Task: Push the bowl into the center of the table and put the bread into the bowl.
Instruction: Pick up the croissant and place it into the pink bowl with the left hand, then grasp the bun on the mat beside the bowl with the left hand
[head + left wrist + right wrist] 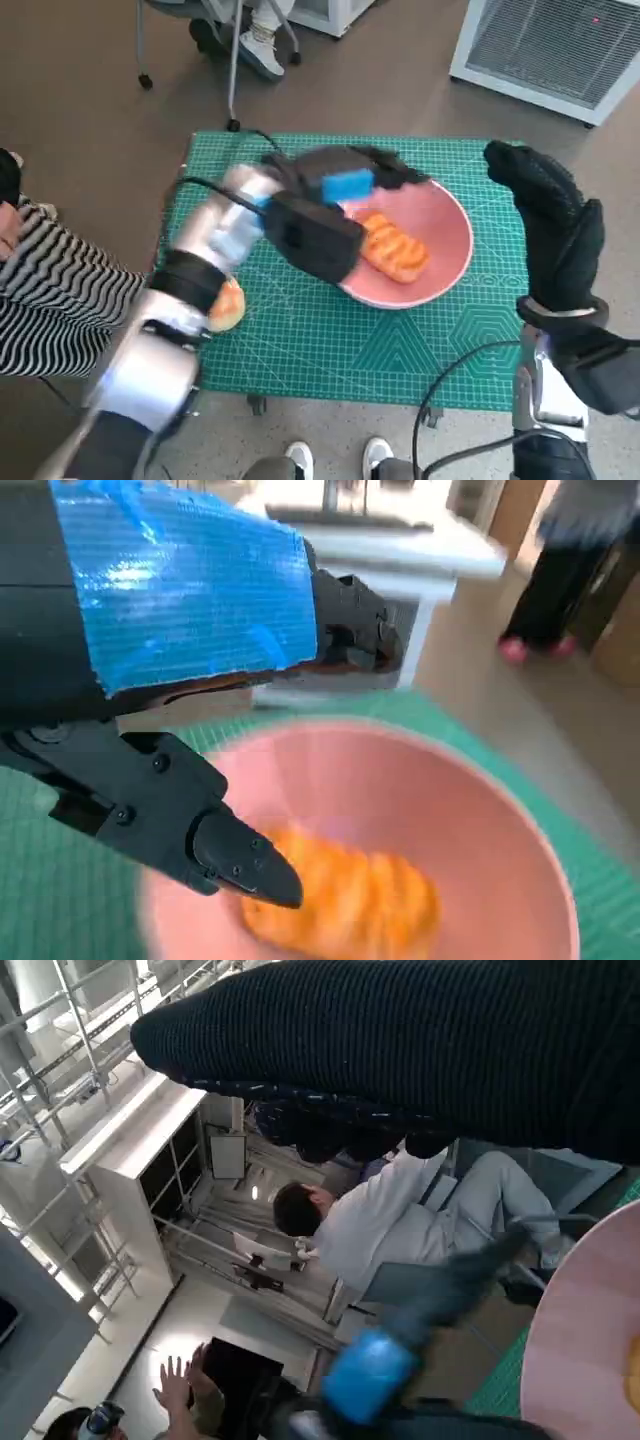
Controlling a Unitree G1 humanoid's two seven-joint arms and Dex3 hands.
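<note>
A pink bowl (445, 215) stands on the green mat (330, 345), right of the middle. An orange grilled bread (393, 248) lies inside it. My left hand (335, 200) hovers over the bowl's left part, its fingers apart and holding nothing. The left wrist view shows the black fingers (235, 855) just above the blurred bread (350, 905) in the bowl (500, 830). My right hand (550, 220) is raised at the table's right edge, beside the bowl and empty. In the right wrist view the glove (400, 1050) spans the top, and the bowl's rim (590, 1350) shows at the edge.
A second round bun (227, 305) lies on the mat below my left forearm. A person's striped sleeve (50, 295) reaches in at the left. Chair legs and a shoe (262, 45) are beyond the table, a white unit (550, 45) at the far right, and shoes (300, 460) at the near edge.
</note>
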